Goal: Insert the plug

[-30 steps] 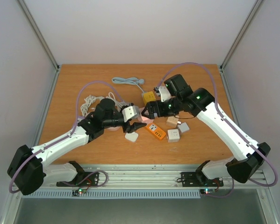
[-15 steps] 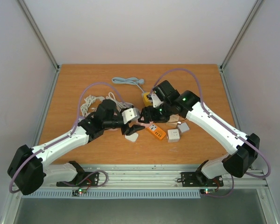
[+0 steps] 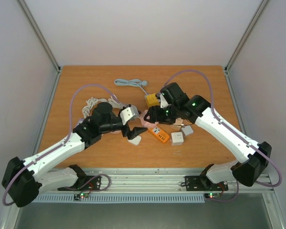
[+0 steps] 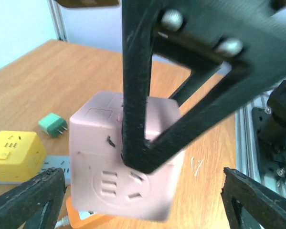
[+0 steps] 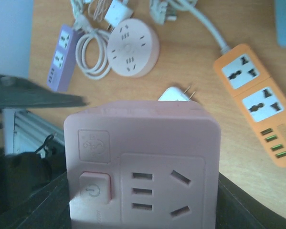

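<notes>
Right hand (image 3: 149,116) grips the pink socket cube (image 5: 143,162).

My two arms (image 3: 226,131) use white moulded link shells (image 3: 52,153) between black joint housings (image 3: 21,179). A lilac cable (image 3: 193,71) loops outside each arm. My black open-frame triangular fingers (image 4: 133,95) carry silver round-head screws (image 4: 171,19).

Pink cube socket (image 5: 143,167): smooth plastic, showing a matt, faintly scuffed skin
White plug (image 5: 174,94): plastic body, carrying bare metal prongs
Orange power strip (image 5: 255,102): plastic, giving off a slight gloss
White cord (image 5: 206,25): smooth sheath, looking rubbery
Yellow cube socket (image 4: 14,150): smooth plastic, looking matt
Brown table top (image 3: 80,76): wood grain, lying matt
</notes>
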Robot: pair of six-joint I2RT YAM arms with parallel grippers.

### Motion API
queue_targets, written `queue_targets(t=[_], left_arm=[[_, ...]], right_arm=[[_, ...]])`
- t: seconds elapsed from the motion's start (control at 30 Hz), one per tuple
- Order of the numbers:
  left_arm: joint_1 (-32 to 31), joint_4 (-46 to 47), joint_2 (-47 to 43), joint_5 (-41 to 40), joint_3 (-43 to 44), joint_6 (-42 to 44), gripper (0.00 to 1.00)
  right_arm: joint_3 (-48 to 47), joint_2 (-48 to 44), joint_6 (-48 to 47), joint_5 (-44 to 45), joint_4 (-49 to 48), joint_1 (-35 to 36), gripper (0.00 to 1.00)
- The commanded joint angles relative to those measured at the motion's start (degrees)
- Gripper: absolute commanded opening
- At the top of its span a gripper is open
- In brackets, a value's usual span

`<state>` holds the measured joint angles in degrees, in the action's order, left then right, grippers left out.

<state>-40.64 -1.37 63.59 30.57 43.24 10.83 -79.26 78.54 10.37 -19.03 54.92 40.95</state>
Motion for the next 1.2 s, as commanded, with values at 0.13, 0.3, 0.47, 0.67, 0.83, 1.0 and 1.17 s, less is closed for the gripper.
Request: queue_targets(t=[0.13, 0.3, 0.47, 0.67, 0.83, 1.0, 1.17], left_arm=[[-0.3, 6.0, -10.5, -11.9, -2.2, -10.2, 0.96], [-0.3, 1.9, -17.5, -24.2, -2.1, -17.9, 0.99], [-0.3, -5.0, -23.2, -33.4, -1.8, -26.3, 0.99], [-0.3, -14.3, -26.0, -33.8, 0.9, -27.9, 0.99], [-0.3, -21.8, -25.8, -39.4, 4.5, -25.1, 0.99], [-0.3, -24.6, -26.4, -41.7, 6.4, -25.9, 0.99], [-0.3, -27.9, -26.5, -43.3, 7.2, -28.2, 0.99]], right_arm=[[0.5, -4.0, -5.1, 6.6, -0.5, -3.4, 0.39], [2.0, -3.2, -13.9, 6.3, -1.6, -7.2, 0.40], [5.3, -1.8, -20.0, 4.0, -5.7, -12.1, 0.40], [9.8, 2.2, -25.8, 5.4, -11.8, -14.9, 0.40], [12.1, 5.5, -28.0, 6.7, -19.1, -14.9, 0.40], [8.2, 12.7, -31.0, 7.3, -19.7, -15.0, 0.39], [4.7, 18.3, -32.4, 5.6, -20.0, -15.8, 0.40]])
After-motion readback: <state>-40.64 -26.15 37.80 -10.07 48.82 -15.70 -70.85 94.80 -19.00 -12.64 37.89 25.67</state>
